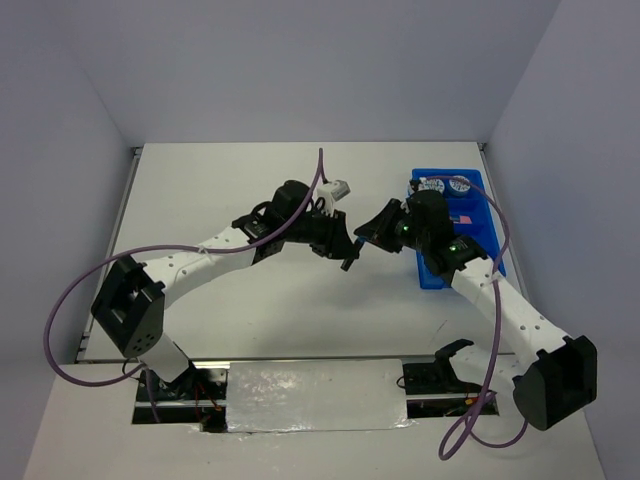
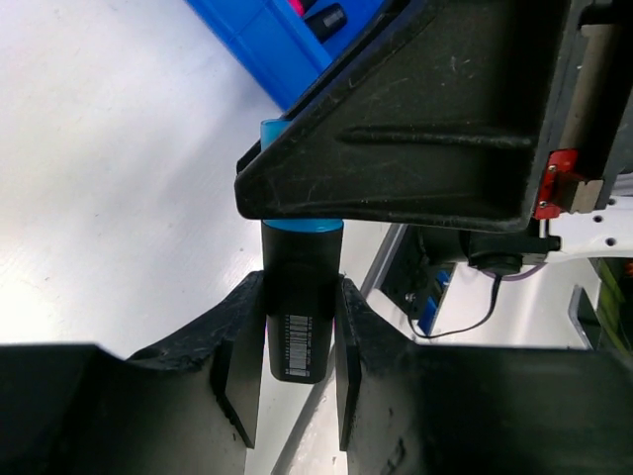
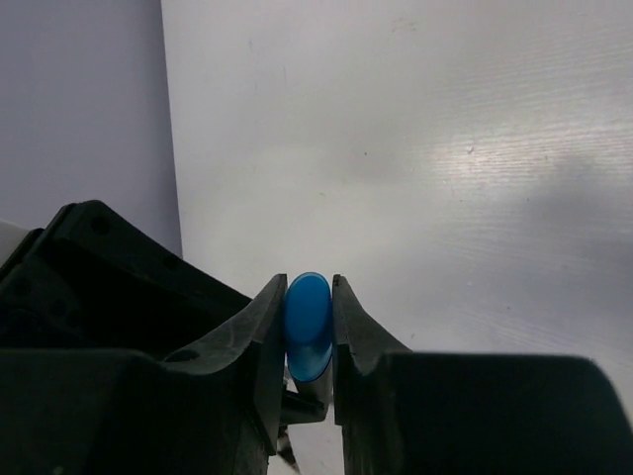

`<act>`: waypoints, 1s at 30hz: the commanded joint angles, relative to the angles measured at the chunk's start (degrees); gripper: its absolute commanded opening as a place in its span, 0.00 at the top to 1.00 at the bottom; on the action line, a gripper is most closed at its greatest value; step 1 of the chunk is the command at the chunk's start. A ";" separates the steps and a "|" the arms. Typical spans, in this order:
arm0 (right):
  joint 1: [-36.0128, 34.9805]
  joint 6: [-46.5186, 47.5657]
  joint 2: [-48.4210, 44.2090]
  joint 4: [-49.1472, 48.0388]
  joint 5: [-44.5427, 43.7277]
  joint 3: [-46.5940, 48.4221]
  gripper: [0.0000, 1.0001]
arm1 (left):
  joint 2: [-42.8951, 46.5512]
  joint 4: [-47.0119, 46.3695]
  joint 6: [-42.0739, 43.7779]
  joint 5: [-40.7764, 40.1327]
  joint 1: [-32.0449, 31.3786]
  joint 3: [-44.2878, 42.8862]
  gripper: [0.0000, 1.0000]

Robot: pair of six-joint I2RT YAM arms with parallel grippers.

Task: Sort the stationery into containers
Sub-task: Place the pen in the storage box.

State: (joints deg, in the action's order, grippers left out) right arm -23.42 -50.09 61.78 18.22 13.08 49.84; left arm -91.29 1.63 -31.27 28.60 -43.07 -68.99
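Observation:
A stubby black marker (image 1: 351, 251) with a blue end is held between both grippers above the table's middle. My left gripper (image 1: 338, 246) is opening around its black barcoded body (image 2: 301, 332). My right gripper (image 1: 366, 238) is shut on its blue end (image 3: 309, 319); it shows in the left wrist view (image 2: 425, 129) as a black block over the blue band. The blue tray (image 1: 496, 252) sits at the right, behind my right arm. Two round patterned discs (image 1: 448, 185) lie in its far compartments. The pens and pink case are mostly hidden.
The tray's corner (image 2: 259, 42) shows in the left wrist view with a black marker tip (image 2: 324, 17) inside. Purple cables loop off both arms. A small white piece (image 1: 338, 188) sits by the left wrist. Walls enclose the table on three sides.

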 commanded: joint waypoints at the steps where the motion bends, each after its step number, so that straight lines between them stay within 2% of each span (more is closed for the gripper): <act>1: -0.93 -3.60 0.45 -7.39 3.51 -2.11 1.00 | 2.87 -1.65 1.82 -0.01 -0.35 -1.05 0.66; 2: -0.93 -4.05 0.10 -7.76 3.88 -2.47 1.00 | 2.87 1.07 1.65 -2.56 -0.35 -1.67 0.28; 3: 0.29 -4.23 -1.03 -7.58 3.79 -2.65 1.00 | 2.78 3.01 1.56 -5.19 -0.17 -2.46 0.09; 4: 1.52 -3.97 -1.74 -5.41 1.71 -2.73 1.00 | 2.69 7.29 1.56 -10.01 0.00 -4.29 0.01; 6: 4.59 -2.40 -3.84 -0.93 -2.69 -2.39 1.00 | 2.69 12.58 0.95 -14.87 0.87 -6.76 0.01; 7: 9.57 -1.69 -4.38 4.06 -7.32 -2.12 1.00 | 2.95 14.96 0.68 -16.54 1.23 -8.77 0.01; 9: 15.30 1.63 -5.78 7.61 -11.91 -1.86 1.00 | 3.74 22.60 -0.54 -23.30 2.45 -10.45 0.01; 10: 20.55 3.05 -6.05 9.80 -14.29 -1.86 1.00 | 4.70 24.54 -0.72 -24.63 2.99 -11.33 0.01; 11: 22.87 4.02 -6.23 11.21 -19.62 -1.68 1.00 | 5.32 28.30 -1.33 -26.82 3.51 -11.51 0.01; 13: 31.37 7.97 -5.71 12.19 -21.51 -1.77 1.00 | 7.60 30.88 -1.60 -27.11 5.01 -11.00 0.01; 19: 45.10 11.94 -4.74 10.88 -22.05 -3.09 1.00 | 13.50 35.72 -3.01 -24.83 6.68 -6.07 0.01; 25: 47.33 11.59 -0.36 8.24 -19.06 -3.35 1.00 | 16.66 36.34 -3.19 -21.48 6.68 -2.29 0.01; 27: 47.50 11.24 0.53 6.83 -18.18 -4.22 0.96 | 17.10 38.00 -3.01 -22.44 6.68 -2.72 0.01; 30: 47.68 10.80 1.50 6.31 -16.25 -5.28 0.86 | 17.37 40.63 -2.40 -23.58 7.03 -4.22 0.01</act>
State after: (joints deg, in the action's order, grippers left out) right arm 23.79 -39.53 62.89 26.79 -4.99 45.63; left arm -75.99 39.70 -33.47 5.37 -36.27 -71.24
